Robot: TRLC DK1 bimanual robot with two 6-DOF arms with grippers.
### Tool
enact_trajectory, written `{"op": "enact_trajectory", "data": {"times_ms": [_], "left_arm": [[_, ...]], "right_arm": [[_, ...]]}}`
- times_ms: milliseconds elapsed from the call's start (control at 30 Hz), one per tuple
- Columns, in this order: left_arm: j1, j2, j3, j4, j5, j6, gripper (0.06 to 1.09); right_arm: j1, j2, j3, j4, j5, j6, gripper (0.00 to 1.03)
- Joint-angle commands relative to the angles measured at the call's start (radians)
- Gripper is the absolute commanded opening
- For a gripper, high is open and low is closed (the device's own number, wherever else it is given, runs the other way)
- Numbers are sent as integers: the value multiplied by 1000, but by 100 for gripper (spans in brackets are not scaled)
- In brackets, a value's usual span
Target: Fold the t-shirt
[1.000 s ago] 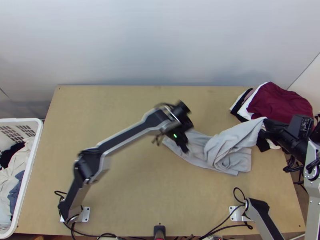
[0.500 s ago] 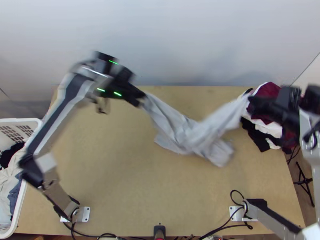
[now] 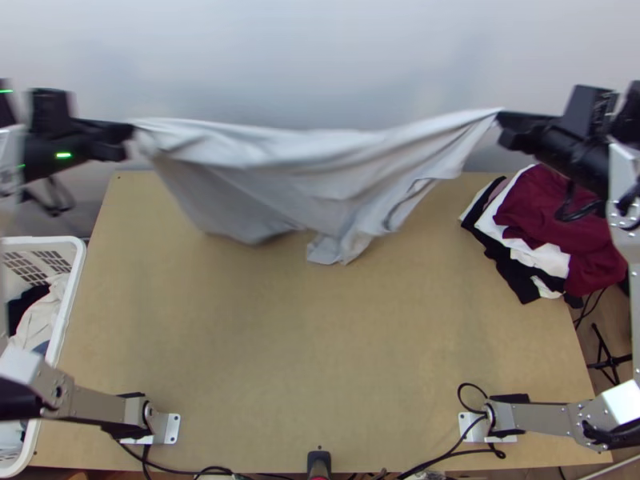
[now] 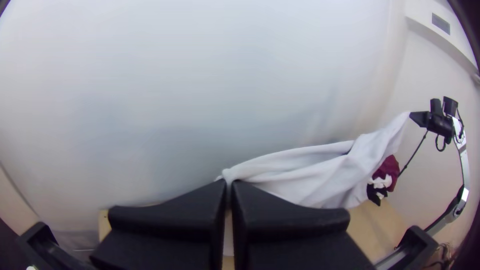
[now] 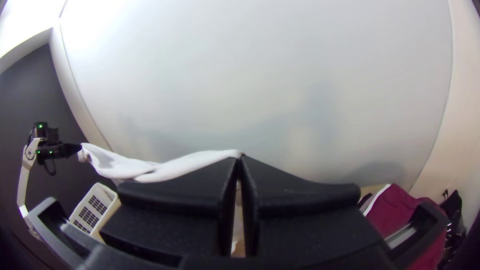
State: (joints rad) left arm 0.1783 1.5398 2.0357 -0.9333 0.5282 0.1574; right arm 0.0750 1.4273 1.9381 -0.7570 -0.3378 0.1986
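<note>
One wooden tabletop [image 3: 320, 360]: lies beneath the lifted cloth; it looks wide enough for spreading the garment before any fold.
Grey t-shirt [image 3: 280, 168]: hangs in the air over the far part of the tabletop, strung between both arms, its upper edge sagging a little and its lower edge uneven, with a tail dangling near the middle. Nothing is folded. If it comes down like this, the tail could tuck underneath and leave a crooked layer.
White basket [image 3: 76, 280]: stands beside the tabletop on the left arm's side, clothes inside.
Clothes pile [image 3: 560, 208]: maroon, white and black pieces heaped at the far corner on the right arm's side, near the right end effector. A low swing there could snag or drag the heap.
Left end effector [image 4: 229, 182]: clenched on one end of the t-shirt; too hard a pull outward could slip the cloth out.
Right end effector [image 5: 240, 159]: pinches the opposite end; the bite looks small, so a sharp shake could lose it.
Pinched ends: I cannot tell whether they are sleeve, shoulder or hem; mismatched points would make the shirt land skewed.
</note>
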Motion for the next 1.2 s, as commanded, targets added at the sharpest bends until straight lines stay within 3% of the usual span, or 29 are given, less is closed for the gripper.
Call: {"op": "enact_trajectory", "data": {"times_ms": [0,400,667,967,1167], "left_arm": [[190,-95,-2,2,47,-5,9],[228,-276,-29,30,207,-16,9],[294,-507,-123,156,205,-142,9],[311,-741,-172,160,204,-216,9],[314,-925,-615,165,167,-82,9]], "right_arm": [[-26,-25,48,4,19,25,3],[17,-258,10,-73,-29,-24,3],[-21,-378,36,-51,-41,7,3],[-52,-453,105,-50,-98,84,3],[-153,-579,-148,-56,-99,84,3]]}}
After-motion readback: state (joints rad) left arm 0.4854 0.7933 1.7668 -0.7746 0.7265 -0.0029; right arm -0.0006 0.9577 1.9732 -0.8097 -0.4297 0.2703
